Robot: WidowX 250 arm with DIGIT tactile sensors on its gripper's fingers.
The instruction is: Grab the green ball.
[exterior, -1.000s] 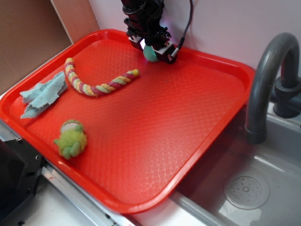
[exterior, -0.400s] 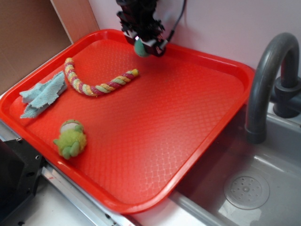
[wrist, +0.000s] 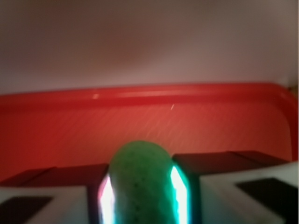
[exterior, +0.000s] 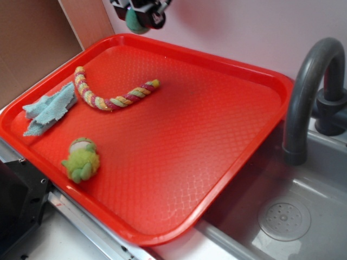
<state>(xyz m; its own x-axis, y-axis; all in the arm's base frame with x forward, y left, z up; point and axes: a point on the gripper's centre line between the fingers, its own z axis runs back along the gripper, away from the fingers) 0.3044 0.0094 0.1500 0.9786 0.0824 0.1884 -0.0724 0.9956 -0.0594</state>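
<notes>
My gripper (exterior: pixel 136 16) hangs at the top edge of the exterior view, high above the back left corner of the red tray (exterior: pixel 255 76). It is shut on the green ball (exterior: pixel 133 21), a teal-green round ball that pokes out below the fingers. In the wrist view the green ball (wrist: pixel 141 182) is squeezed between the two fingers (wrist: pixel 224 177), with the tray's back rim (wrist: pixel 149 93) beyond it. Most of the arm is out of frame.
On the tray lie a twisted yellow-pink rope (exterior: pixel 111 93), a light blue cloth (exterior: pixel 49 108) and a fuzzy yellow-green plush toy (exterior: pixel 81 160). A grey faucet (exterior: pixel 306 92) and a sink (exterior: pixel 282 216) stand to the right. A pink wall is behind.
The gripper has risen from the tray's back edge, carrying the green ball up and to the left, so that it now sits at the top of the exterior view.
</notes>
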